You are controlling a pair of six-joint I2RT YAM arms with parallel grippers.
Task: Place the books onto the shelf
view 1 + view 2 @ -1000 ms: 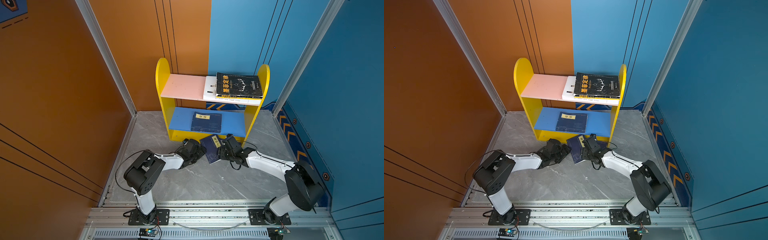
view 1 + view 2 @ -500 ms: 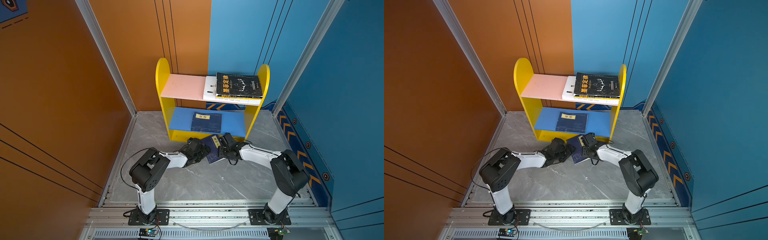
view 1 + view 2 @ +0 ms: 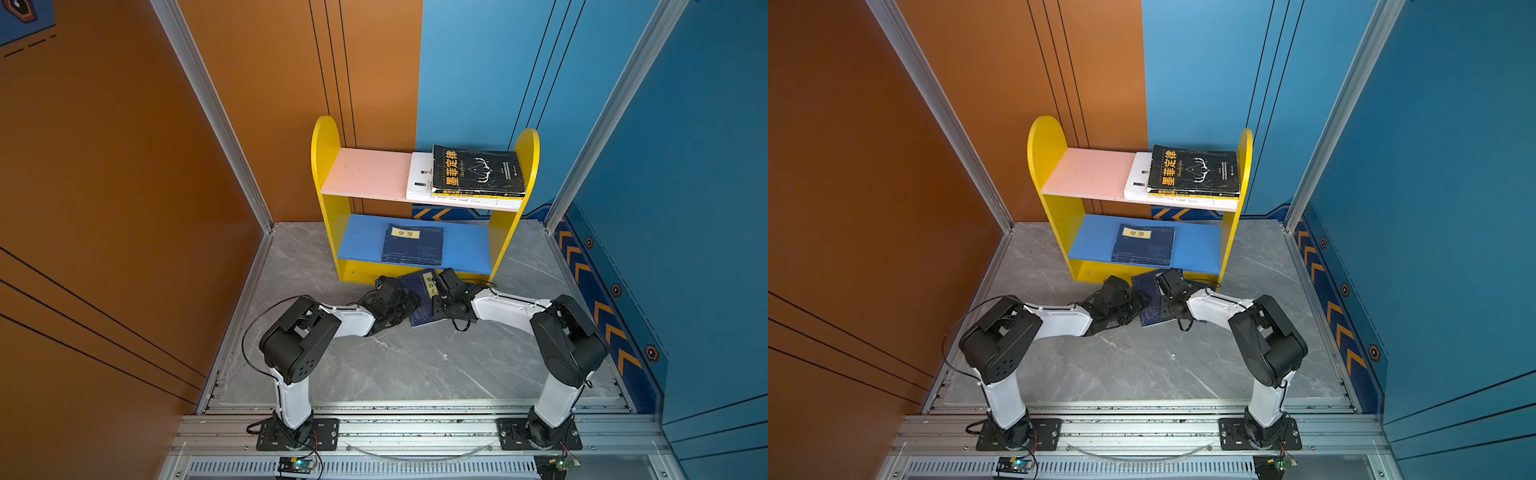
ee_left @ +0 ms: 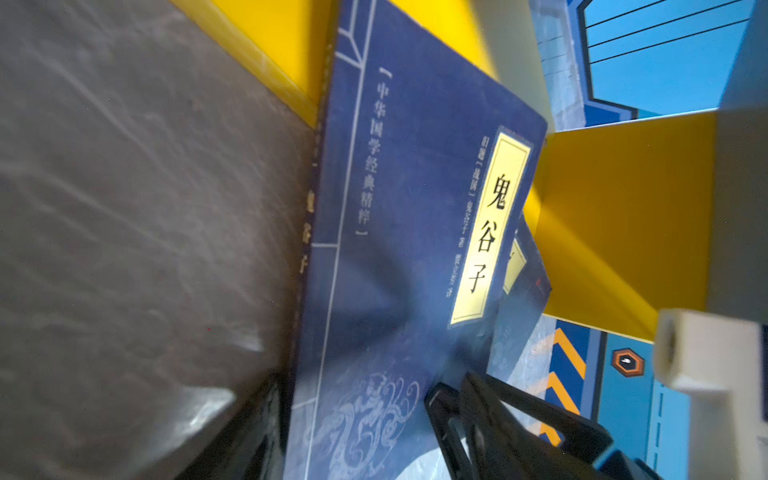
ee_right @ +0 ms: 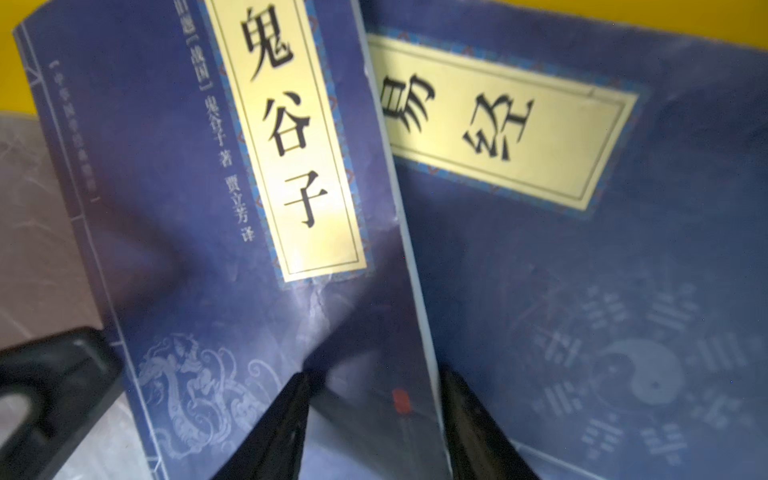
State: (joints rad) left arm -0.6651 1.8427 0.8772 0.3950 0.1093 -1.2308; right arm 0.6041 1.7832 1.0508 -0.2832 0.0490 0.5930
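A: Which step?

B: Picking up, most likely. Working on the top navy book, out on the counter just in front of the shelf. Not shelved yet.

A: Lying how?

B: Face up, overlapping a second navy book underneath, and reaching the yellow base strip with its far corner. Tilted or flat, hard to say.

A: And relative to the left end effector?

B: Right between the fingers. Spread, astride the spine side, with one finger over the cover and the other down by the counter. No pinch to be seen.

A: The right end effector?

B: Spread too, straddling the opposite, page-side edge of the same book. Wider apart than the thin edge, so not clamped on it.

A: Elsewhere on the shelf?

B: A third navy book flat on the blue board. A black book stacked on a white book, toward the right side panel on the pink board.

A: Next move, then?

B: Probably closing on one edge only, without catching the book below. Then lifting clear of the base strip and sliding in flat onto the blue board, beside or onto the one already there. Worth watching for a floppy cover bending in a single-edge grip.
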